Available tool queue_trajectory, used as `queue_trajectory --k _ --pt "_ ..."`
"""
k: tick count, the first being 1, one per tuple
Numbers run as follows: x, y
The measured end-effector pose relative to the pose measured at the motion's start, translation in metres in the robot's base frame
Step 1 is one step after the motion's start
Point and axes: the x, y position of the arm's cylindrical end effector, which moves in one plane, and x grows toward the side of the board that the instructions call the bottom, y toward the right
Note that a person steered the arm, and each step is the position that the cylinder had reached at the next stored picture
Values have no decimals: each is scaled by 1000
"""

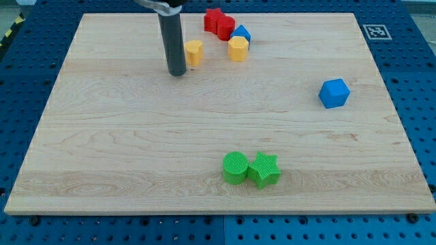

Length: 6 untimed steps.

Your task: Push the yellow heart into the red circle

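Observation:
The yellow heart (194, 52) lies near the view's top, left of centre. My tip (177, 73) rests on the board just left of and slightly below the heart, close to it; I cannot tell whether they touch. The red circle (225, 27) lies up and to the right of the heart, touching a second red block (213, 19) on its left. A second yellow block (238, 49), roughly pentagonal, lies just below the red circle, to the right of the heart.
A small blue block (240, 33) sits between the red circle and the second yellow block. A blue cube (334, 93) lies at the right. A green circle (236, 167) and a green star (264, 169) touch near the bottom centre. The wooden board (102, 170) has a blue pegboard surround.

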Motion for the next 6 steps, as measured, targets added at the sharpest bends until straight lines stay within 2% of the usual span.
queue_trajectory --k 2,6 --pt "-8 5" --pt "-77 21"
